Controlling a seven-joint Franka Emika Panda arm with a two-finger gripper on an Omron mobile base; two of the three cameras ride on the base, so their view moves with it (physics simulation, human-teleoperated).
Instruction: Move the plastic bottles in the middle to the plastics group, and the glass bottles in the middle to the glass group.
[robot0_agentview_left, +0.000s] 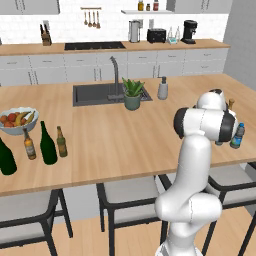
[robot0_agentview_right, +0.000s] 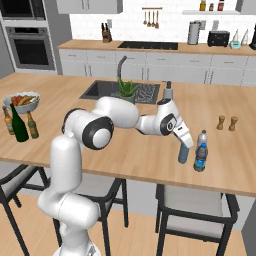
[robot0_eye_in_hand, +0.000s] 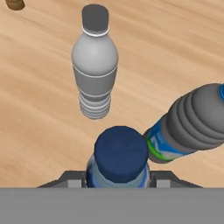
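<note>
Now the claw (robot0_agentview_right: 183, 148) is clamped on the slim blue bottle (robot0_agentview_right: 183, 154), upright, just left of the plastics pair (robot0_agentview_right: 201, 150) on the table (robot0_agentview_right: 150, 150).

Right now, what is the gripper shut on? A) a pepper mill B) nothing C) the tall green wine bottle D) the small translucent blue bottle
D: the gripper is closed on the small blue bottle, holding it by the plastics pair; the wine bottle stands far off near the fruit bowl.
</note>
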